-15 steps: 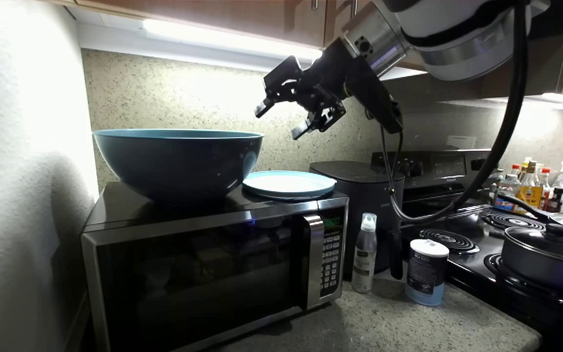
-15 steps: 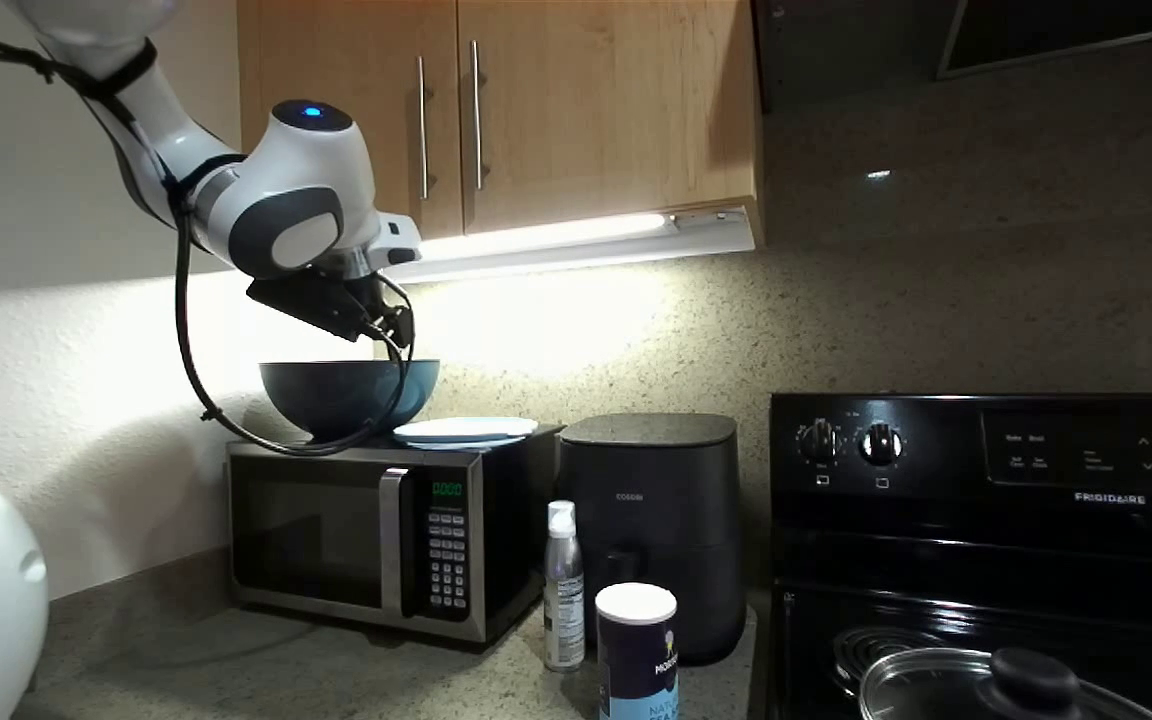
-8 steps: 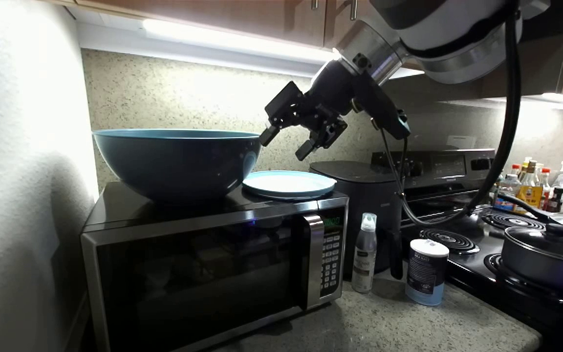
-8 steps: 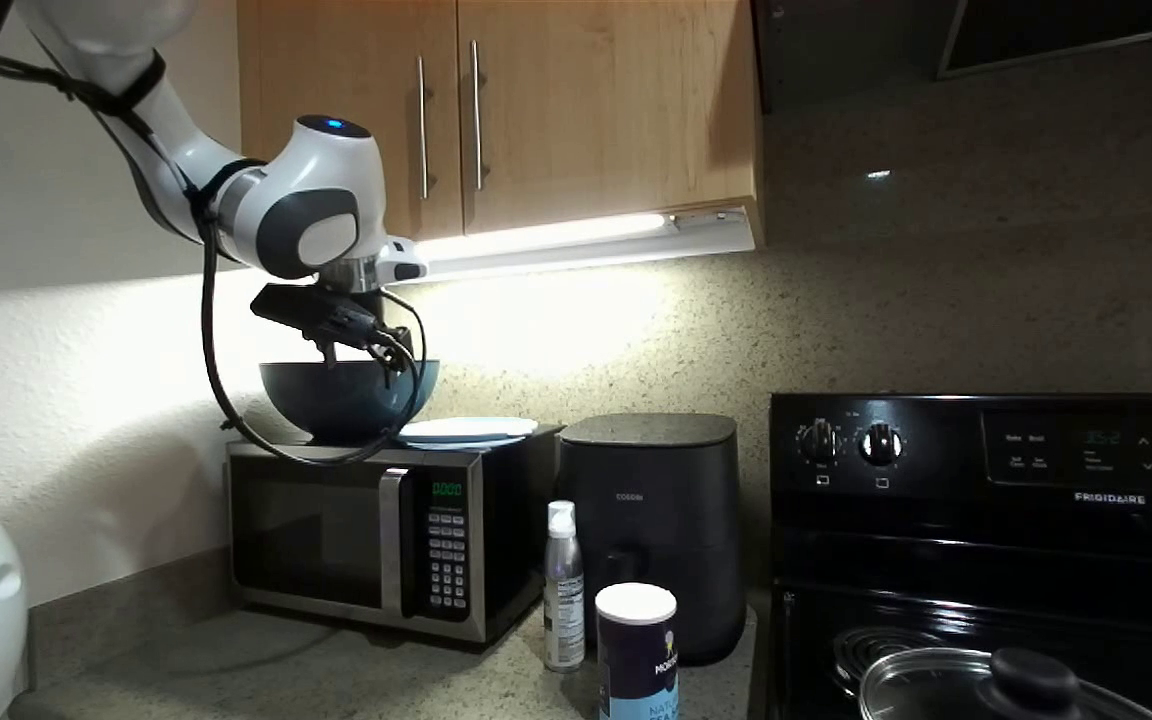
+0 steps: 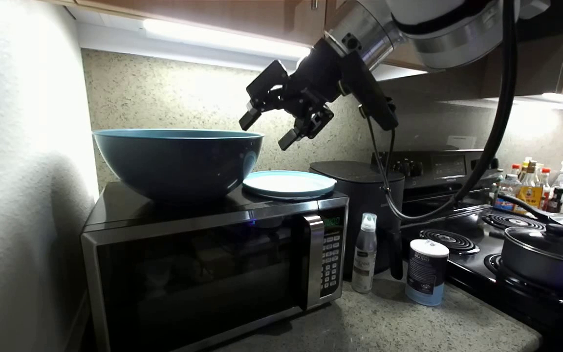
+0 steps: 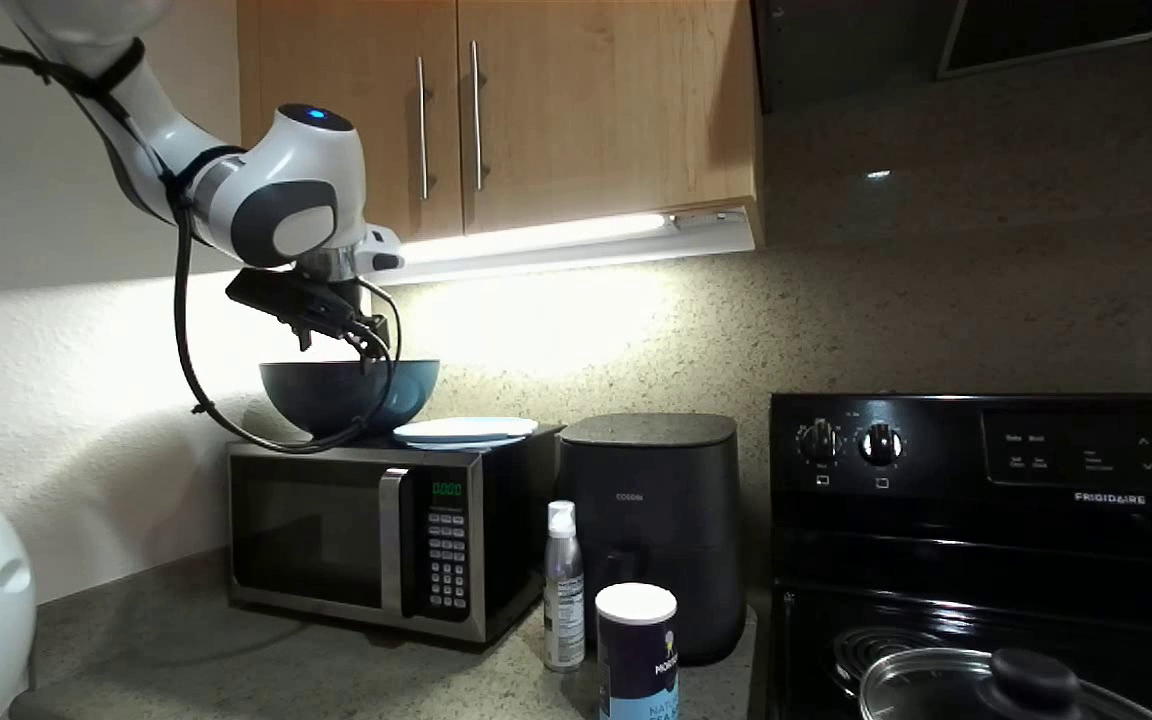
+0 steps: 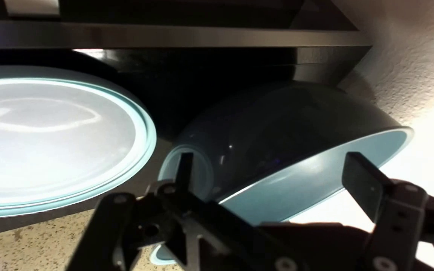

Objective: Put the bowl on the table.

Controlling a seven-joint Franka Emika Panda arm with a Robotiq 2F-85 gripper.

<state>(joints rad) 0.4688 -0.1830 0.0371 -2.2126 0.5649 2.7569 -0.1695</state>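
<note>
The bowl (image 5: 179, 166) is large, deep and dark teal-blue with a paler rim. It sits upright on top of the microwave (image 5: 203, 278), at the left, near the wall. It also shows in an exterior view (image 6: 311, 395), partly behind the arm's cable. My gripper (image 5: 268, 130) is open and empty, tilted down toward the left, above and just right of the bowl's right rim. In the wrist view the fingers (image 7: 269, 163) are spread, with the bowl (image 7: 262, 124) and its near rim seen between and beyond them. I see no contact with the bowl. The countertop (image 5: 359, 322) lies below, in front of the microwave.
A pale blue-white plate (image 5: 289, 182) lies on the microwave, right of the bowl. A spray bottle (image 5: 364, 254), a salt canister (image 5: 427, 274) and a black air fryer (image 6: 651, 530) stand right of the microwave. The stove is farther right. Upper cabinets (image 6: 596, 110) hang close above the arm.
My gripper dipped half a second ago, then rose again. Compared with one second ago it is farther left and slightly lower, closer over the bowl's rim. The bowl has not moved.
</note>
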